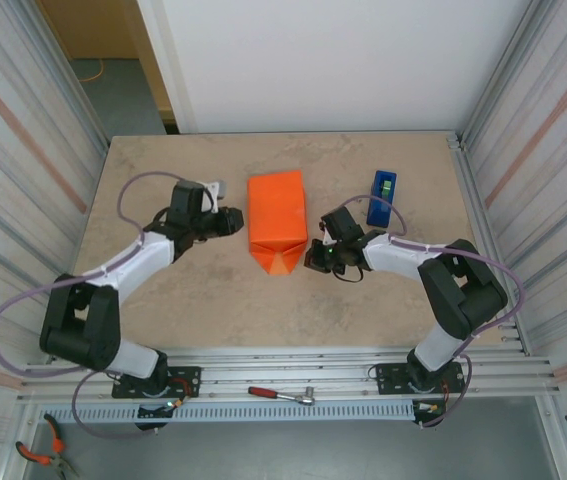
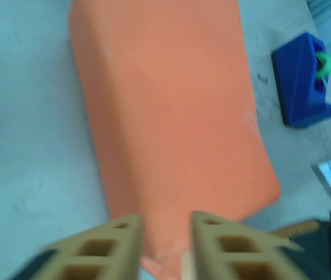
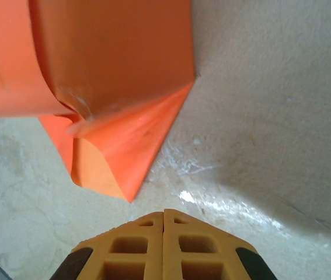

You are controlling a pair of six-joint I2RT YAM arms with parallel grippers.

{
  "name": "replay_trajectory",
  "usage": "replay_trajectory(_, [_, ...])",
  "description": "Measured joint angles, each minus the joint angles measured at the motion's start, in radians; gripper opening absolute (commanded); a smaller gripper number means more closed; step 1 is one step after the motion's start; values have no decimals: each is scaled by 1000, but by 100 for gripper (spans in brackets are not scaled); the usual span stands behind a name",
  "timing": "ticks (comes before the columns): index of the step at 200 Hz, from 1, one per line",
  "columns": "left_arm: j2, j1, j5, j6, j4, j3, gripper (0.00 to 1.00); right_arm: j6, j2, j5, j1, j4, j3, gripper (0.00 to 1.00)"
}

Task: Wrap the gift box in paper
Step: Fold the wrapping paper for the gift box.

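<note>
Bright orange paper parcel (image 1: 277, 220), contents hidden. Left fingers (image 2: 121, 236) at 9 o'clock, narrowly apart, grip unclear. Right fingers (image 3: 145, 242) at 4 o'clock, closed, empty.

I find no legible text, label, brand, number or sign in any view. The orange paper (image 1: 276, 215) presents plain, unprinted faces. The blue tape dispenser (image 2: 302, 81) shows no marking I can make out through the blur. A few small dark specks on the surface (image 2: 37, 146) beside the dispenser are too blurred to read as characters.
</note>
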Motion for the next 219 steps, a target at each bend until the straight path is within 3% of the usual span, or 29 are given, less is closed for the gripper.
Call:
replay_trajectory(39, [2, -149, -27, -34, 64, -154, 13, 35, 37, 1, 2, 53, 0, 0])
replay_trajectory(79, [93, -232, -74, -69, 180, -176, 12, 43, 49, 0, 11, 59, 0, 0])
replay_trajectory(160, [199, -262, -122, -92, 335, -190, 9, 44, 50, 1, 31, 59, 0, 0])
replay_trajectory(219, [202, -267, -124, -97, 340, -225, 9, 49, 79, 1, 55, 59, 10, 0])
